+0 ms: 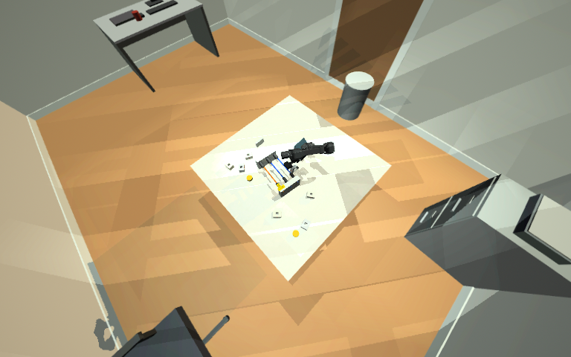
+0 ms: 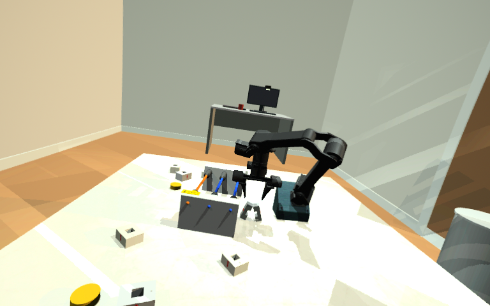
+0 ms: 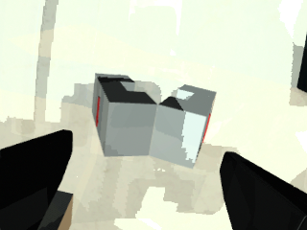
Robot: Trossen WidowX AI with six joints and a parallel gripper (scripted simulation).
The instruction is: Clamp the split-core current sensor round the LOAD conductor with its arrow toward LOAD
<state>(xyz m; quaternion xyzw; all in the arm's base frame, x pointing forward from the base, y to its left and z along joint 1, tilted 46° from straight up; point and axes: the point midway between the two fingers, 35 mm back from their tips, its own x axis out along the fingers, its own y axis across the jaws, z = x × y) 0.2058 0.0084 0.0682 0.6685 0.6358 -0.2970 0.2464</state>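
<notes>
The open split-core sensor stands on the table beside the conductor rack, its two grey halves spread in a V. Thin red marks show on both outer sides in the wrist view; the arrow's direction cannot be read. My gripper is open and points down above the sensor, one finger to each side of it in the wrist view, with nothing held. The orange conductor has a yellow marker at its near end; its lettering is too small to read.
Two blue conductors run beside the orange one, between the rack's dark end walls. Several pale blocks with square holes and yellow discs lie around. The arm's base stands right of the sensor.
</notes>
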